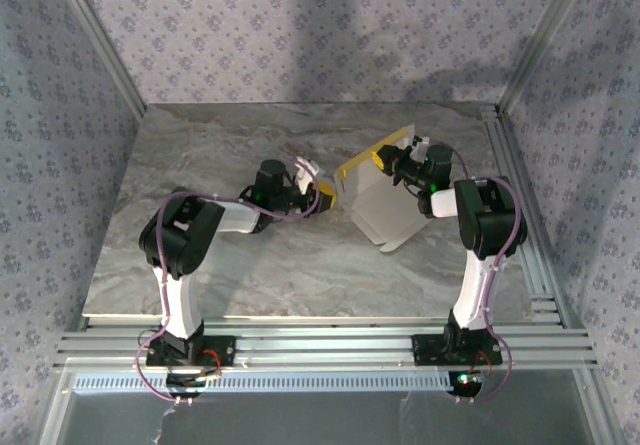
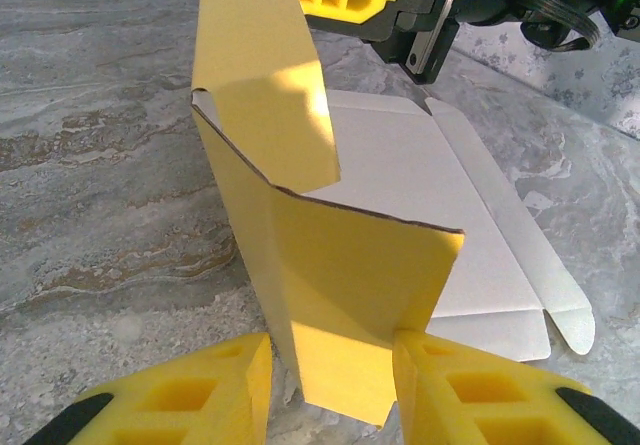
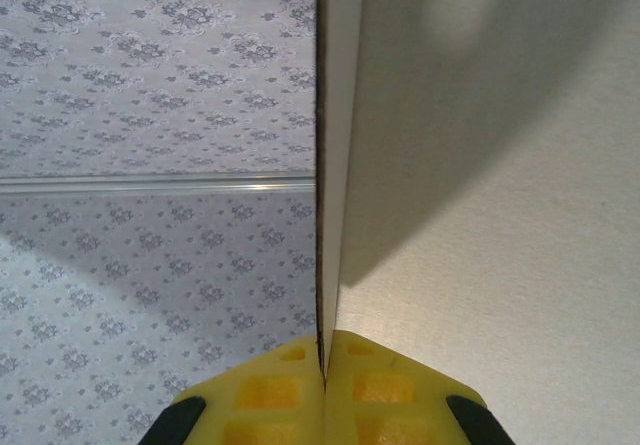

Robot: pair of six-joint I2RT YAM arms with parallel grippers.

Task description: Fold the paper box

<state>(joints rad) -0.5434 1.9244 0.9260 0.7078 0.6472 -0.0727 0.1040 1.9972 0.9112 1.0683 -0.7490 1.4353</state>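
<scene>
A marble tabletop (image 1: 250,275) sits between patterned walls (image 1: 300,25). Both arms bend inward. The right gripper (image 3: 324,360) is pinched tight on the paper box (image 1: 385,215), holding its white panel's edge. The left gripper (image 2: 332,357) stands apart, with the box's yellow flap (image 2: 340,275) hanging between its fingers. Bare marble lies to its left.

Soft, bright light from above. A glowing patch marks the paper box (image 2: 300,85) ahead of the left gripper (image 2: 328,353); a broad grey shadow crosses it above the right gripper (image 3: 325,365).
</scene>
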